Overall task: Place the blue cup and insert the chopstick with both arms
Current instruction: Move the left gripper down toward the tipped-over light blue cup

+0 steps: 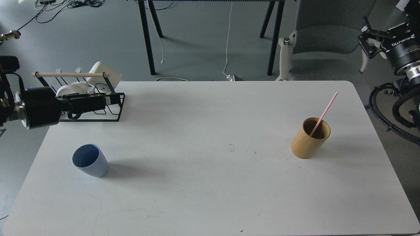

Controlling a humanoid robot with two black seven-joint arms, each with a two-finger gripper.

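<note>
The blue cup (90, 160) stands upright on the white table (210, 196) at the front left. The pink chopstick (324, 112) leans inside a tan wooden cylinder (309, 139) at the right and sticks out up and to the right. My left gripper (113, 99) points right, above the table's far left corner and in front of a rack, well behind the cup. It holds nothing, and its dark fingers overlap. My right gripper (367, 44) hangs off the table's right side, high and far from the cylinder. Its claw fingers are spread and empty.
A black wire rack (113, 109) with white mugs (103, 76) and a wooden bar stands at the table's far left corner, right behind my left gripper. A grey chair (325, 32) and black table legs stand beyond the far edge.
</note>
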